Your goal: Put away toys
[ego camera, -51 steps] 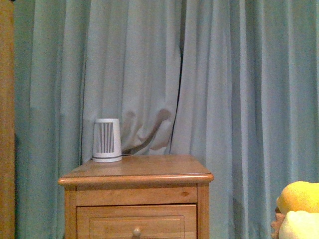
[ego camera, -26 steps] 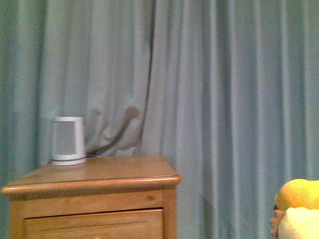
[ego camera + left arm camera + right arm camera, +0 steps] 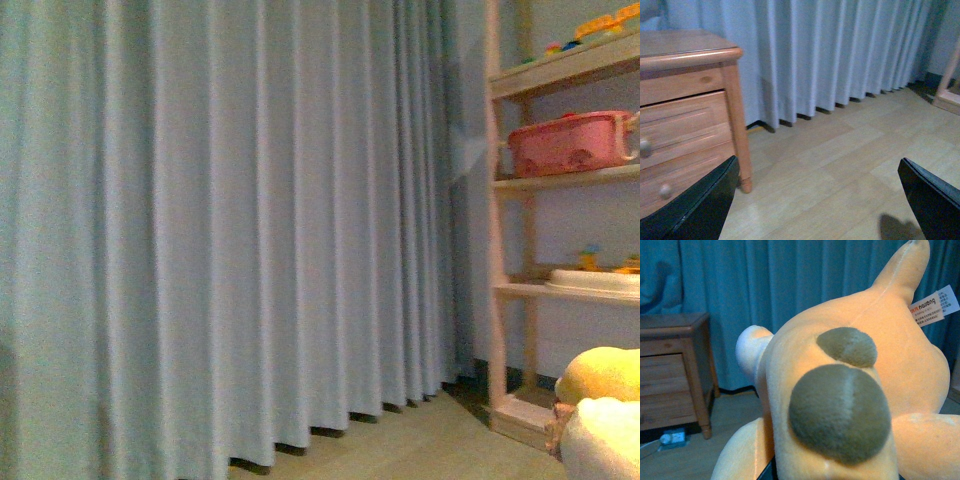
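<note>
Our front view has left the nightstand (image 3: 685, 55) and shows a shelf (image 3: 495, 200). Left gripper (image 3: 817, 165) is spread; right gripper, hidden by the plush toy (image 3: 840, 405), we cannot tell.

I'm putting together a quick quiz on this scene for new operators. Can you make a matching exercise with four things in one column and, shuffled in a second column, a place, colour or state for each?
Things:
1. plush toy
2. pink tub
3. nightstand
4. left gripper

Place, colour or state:
A. open, nothing between its fingers
B. on a shelf of the wooden rack
C. orange-yellow with olive-brown patches
D. standing on the floor, in front of the curtain

Pairs: 1-C, 2-B, 3-D, 4-A
</note>
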`<state>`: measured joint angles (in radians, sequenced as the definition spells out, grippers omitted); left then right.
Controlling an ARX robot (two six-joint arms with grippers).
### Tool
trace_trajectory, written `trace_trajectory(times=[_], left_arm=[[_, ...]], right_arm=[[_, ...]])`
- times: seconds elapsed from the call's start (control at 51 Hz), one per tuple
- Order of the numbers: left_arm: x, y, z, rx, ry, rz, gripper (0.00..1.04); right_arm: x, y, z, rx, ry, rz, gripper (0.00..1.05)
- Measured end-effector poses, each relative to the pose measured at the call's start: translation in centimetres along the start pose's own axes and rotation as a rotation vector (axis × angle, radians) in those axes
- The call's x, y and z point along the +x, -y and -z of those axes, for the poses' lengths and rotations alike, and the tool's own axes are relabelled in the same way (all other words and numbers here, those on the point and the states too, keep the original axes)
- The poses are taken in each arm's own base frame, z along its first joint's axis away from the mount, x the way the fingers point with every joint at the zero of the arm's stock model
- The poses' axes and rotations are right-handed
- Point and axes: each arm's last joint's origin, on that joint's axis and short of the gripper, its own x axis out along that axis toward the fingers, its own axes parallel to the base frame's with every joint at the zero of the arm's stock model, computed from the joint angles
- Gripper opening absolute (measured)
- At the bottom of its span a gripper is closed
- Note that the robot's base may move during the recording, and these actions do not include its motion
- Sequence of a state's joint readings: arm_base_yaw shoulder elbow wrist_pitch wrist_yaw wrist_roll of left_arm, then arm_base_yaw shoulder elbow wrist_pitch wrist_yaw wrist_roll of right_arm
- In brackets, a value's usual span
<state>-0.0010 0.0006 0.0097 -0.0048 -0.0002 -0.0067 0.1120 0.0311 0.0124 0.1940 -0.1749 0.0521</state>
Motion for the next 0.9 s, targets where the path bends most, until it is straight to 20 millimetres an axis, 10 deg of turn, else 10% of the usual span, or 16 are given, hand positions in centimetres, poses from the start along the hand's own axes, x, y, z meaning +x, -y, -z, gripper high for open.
trace_trajectory(times=[0.901], left_arm=[[0.0,0.0,0.0,0.0,0.0,0.0,0.99]], right_arm=[[0.0,0.0,0.01,0.001,-0.001,0.001,0.08]])
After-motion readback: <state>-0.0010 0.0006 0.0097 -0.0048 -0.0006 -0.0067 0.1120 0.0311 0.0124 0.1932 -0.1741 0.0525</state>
